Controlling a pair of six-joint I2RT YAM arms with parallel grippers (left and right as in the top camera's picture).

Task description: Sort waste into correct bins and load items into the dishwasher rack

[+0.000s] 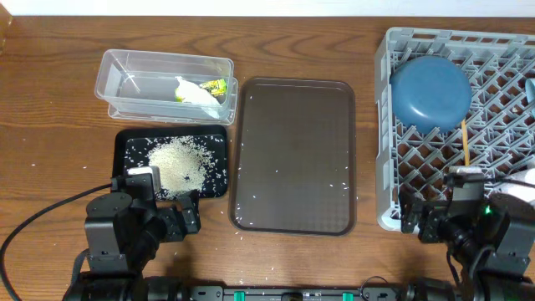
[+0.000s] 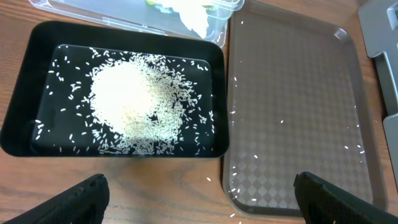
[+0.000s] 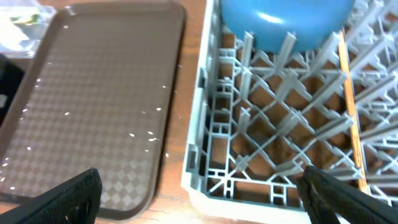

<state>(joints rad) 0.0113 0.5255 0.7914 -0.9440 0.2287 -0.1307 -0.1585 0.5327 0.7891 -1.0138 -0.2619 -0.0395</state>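
Note:
A pile of white rice grains (image 1: 177, 164) lies in the shallow black tray (image 1: 128, 144), also in the left wrist view (image 2: 134, 99). The clear tub (image 1: 125, 79) holds the yellow-green wrapper (image 1: 216, 86) and the white tissue (image 1: 198, 96). The grey rack (image 1: 435, 142) at right holds the blue dish (image 1: 430, 90) and a wooden chopstick (image 1: 465, 144); both show in the right wrist view, the dish (image 3: 280, 18) and the chopstick (image 3: 348, 99). My left gripper (image 2: 199, 199) is open and empty near the table's front edge. My right gripper (image 3: 202, 196) is open and empty over the rack's front left corner. The cups are out of view.
A brown serving tray (image 1: 292, 155) lies between the black tray and the rack, with a few stray rice grains on it. More grains are scattered on the wooden table by its front edge. Something white (image 1: 522, 180) shows partly at the rack's right edge.

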